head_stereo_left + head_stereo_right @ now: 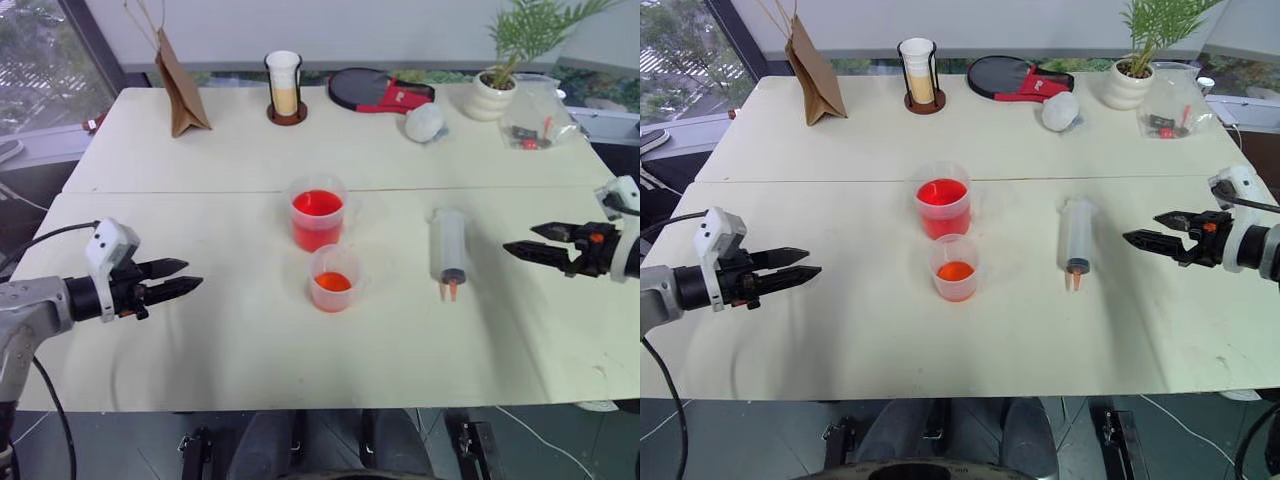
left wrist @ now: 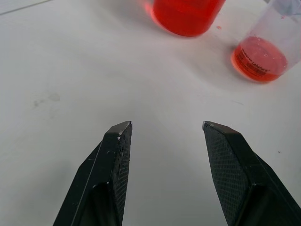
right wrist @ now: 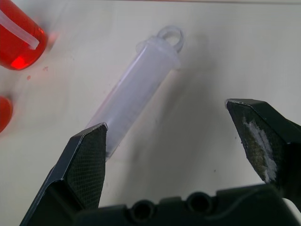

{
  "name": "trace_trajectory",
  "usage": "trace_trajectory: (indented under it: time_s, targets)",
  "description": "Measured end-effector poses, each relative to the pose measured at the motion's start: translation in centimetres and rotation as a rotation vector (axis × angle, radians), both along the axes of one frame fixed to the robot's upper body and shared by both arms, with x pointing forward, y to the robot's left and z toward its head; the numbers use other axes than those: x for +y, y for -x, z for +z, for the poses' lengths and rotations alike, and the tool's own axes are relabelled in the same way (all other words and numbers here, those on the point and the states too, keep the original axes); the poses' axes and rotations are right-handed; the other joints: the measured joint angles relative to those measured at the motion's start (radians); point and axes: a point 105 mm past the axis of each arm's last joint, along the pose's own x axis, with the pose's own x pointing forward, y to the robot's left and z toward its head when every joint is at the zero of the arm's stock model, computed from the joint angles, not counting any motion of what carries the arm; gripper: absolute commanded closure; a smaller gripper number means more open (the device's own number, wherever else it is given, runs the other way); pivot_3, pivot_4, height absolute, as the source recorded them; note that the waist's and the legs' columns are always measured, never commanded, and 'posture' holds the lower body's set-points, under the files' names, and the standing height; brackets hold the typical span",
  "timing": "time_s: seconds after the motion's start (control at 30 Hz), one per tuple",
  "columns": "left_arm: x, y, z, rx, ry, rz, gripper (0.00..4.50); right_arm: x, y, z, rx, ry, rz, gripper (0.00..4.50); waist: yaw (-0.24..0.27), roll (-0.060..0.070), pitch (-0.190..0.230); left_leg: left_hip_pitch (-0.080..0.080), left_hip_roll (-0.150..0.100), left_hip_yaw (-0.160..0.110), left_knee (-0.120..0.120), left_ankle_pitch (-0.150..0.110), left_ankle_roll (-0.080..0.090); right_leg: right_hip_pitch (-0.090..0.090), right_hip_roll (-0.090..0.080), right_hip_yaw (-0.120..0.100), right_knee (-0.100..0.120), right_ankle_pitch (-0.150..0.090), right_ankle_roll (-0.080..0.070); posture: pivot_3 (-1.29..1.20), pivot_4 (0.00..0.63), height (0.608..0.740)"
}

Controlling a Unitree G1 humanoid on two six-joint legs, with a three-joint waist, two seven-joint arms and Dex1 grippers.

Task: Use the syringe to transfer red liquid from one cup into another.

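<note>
1. Table (image 1: 200, 360): pale, 2 joined tops, spanning most of the head views.
2. Larger cup (image 1: 318, 212): clear, centre of frame, roughly half full of red liquid (image 1: 317, 204).
3. Smaller cup (image 1: 333, 279): clear, just below the larger cup and apart from it, with a shallow orange-red layer at its base.
4. Syringe (image 1: 448, 247): lying flat right of centre, orange tip toward the bottom of frame, plunger ring toward the top; untouched.
5. Left gripper (image 1: 180, 277): lower left of frame, above the table, well apart from the cups; fingers parted by a moderate gap, nothing between them.
6. Right gripper (image 1: 525, 242): right edge of frame, near the syringe but not touching; fingers spread wide, holding nothing.
7. Top of frame: brown paper bag (image 1: 180, 85), tall glass (image 1: 284, 87), potted plant (image 1: 500, 60).
</note>
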Motion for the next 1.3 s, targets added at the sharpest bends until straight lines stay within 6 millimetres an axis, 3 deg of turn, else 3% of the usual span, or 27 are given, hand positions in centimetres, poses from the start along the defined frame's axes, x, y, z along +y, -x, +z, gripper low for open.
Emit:
trace_trajectory:
  time_s: [0.2, 0.43, 0.73, 1.07, 1.2, 1.3]
  targets:
    - [0.1, -0.3, -0.4, 0.006, -0.01, 0.003, 2.06, -0.4, -0.2, -0.5, -0.001, 0.043, -0.031, 0.07, 0.003, 0.0, 0.0, -0.001, 0.0, 0.0, 0.0, 0.0, 0.001, 0.0, 0.0, 0.0, 0.0, 0.0, 0.0, 0.0, 0.15, 0.74]
    - [-0.1, -1.4, 0.9, -0.039, -0.001, -0.004, 2.06, -0.2, -0.9, -0.8, -0.031, 0.068, -0.045, 0.07, 0.0, 0.0, 0.0, -0.001, 0.0, 0.001, 0.0, 0.001, 0.0, 0.0, 0.001, 0.0, 0.001, 0.0, 0.0, 0.0, 0.15, 0.74]
    - [-0.3, -1.8, 0.7, -0.046, -0.014, 0.001, 2.06, -0.9, -3.3, 0.7, -0.044, 0.133, -0.153, 0.07, 0.0, 0.0, 0.0, -0.001, 0.0, 0.002, 0.0, 0.001, 0.0, -0.001, 0.001, 0.0, 0.001, 0.0, 0.0, 0.0, 0.15, 0.74]
    - [-2.9, -4.0, 4.4, -0.213, -0.09, -0.132, 2.06, 4.1, -5.3, 4.3, 0.242, 0.045, -0.142, 0.07, -0.008, 0.0, 0.001, -0.007, -0.001, 0.002, 0.002, 0.001, 0.0, -0.008, 0.001, 0.0, 0.003, 0.0, 0.0, 0.0, 0.15, 0.74]
    - [-4.6, -4.5, 6.2, -0.296, -0.104, -0.2, 2.06, 6.0, -5.3, 2.1, 0.445, 0.0, -0.165, 0.07, -0.007, 0.0, 0.0, -0.007, -0.001, 0.002, 0.001, 0.001, 0.0, -0.007, 0.001, 0.0, 0.003, 0.0, 0.0, 0.0, 0.15, 0.74]
    - [-5.7, -4.5, 6.0, -0.307, -0.107, -0.241, 2.06, 7.1, -4.7, 0.1, 0.567, 0.02, -0.153, 0.07, -0.007, 0.0, 0.0, -0.007, -0.002, 0.002, 0.002, 0.001, 0.0, -0.007, 0.001, 0.0, 0.003, 0.0, 0.0, 0.0, 0.15, 0.74]
